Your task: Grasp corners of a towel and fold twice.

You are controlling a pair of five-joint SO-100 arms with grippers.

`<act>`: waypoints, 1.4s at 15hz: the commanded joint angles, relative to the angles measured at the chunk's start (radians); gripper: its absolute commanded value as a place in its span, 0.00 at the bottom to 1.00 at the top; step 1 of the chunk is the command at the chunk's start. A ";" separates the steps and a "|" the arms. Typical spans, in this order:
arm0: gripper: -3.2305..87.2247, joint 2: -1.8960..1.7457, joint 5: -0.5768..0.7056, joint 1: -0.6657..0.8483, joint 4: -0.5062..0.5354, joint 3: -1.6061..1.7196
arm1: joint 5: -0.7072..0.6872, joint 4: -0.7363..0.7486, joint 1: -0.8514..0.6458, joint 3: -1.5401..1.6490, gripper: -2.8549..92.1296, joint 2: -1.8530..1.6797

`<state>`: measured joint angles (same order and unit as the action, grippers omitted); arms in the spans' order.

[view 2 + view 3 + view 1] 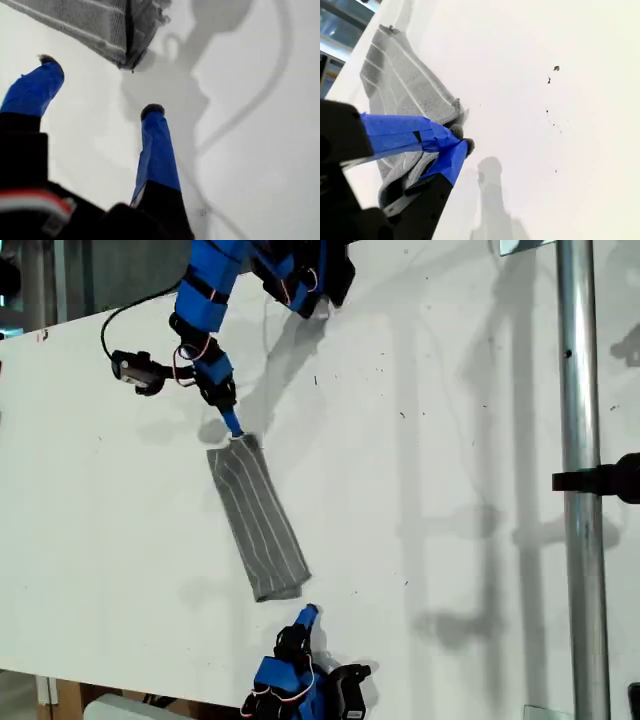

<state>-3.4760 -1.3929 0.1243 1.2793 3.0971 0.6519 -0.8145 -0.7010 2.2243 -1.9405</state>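
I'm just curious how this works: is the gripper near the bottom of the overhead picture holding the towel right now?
No: my first gripper is open beside the towel, with white table between its fingertips.

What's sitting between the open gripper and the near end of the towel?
Nothing visible: only bare white table separates my first gripper from the towel. My second gripper is closed on the far end.

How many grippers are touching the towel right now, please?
1. My second gripper is shut on the towel at its end nearer the exterior view's top. My first gripper hangs open just off the other end.
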 commanded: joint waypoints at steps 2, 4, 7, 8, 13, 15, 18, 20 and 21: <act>0.00 -0.005 -0.008 -0.005 -0.014 0.008 | 0.048 0.160 -0.012 -0.193 0.40 0.311; 0.00 -0.005 -0.008 -0.003 -0.012 0.008 | 0.138 0.181 0.005 -0.281 0.41 0.428; 0.00 -0.005 -0.008 0.000 -0.011 0.011 | 0.230 0.199 0.092 -0.443 0.40 0.583; 0.00 -0.005 -0.009 0.000 -0.011 0.011 | 0.245 0.201 0.130 -0.506 0.40 0.635; 0.00 -0.005 -0.005 0.000 -0.011 0.011 | 0.241 0.117 0.224 -0.664 0.15 0.746; 0.00 -0.005 0.000 0.000 -0.012 0.012 | 0.221 0.008 0.189 -0.532 0.03 0.606; 0.00 -0.005 0.006 0.000 -0.014 0.012 | 0.239 -0.262 0.144 -0.232 0.03 0.153; 0.00 -0.005 0.011 0.000 -0.015 0.012 | 0.268 -0.555 0.138 -0.187 0.03 -0.103; 0.00 -0.005 0.014 0.000 -0.015 0.012 | 0.295 -0.681 0.156 -0.210 0.03 -0.176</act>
<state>-3.4760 -1.3852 0.1243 1.2793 3.1017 0.9235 -1.3346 -0.5538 2.0371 -1.9666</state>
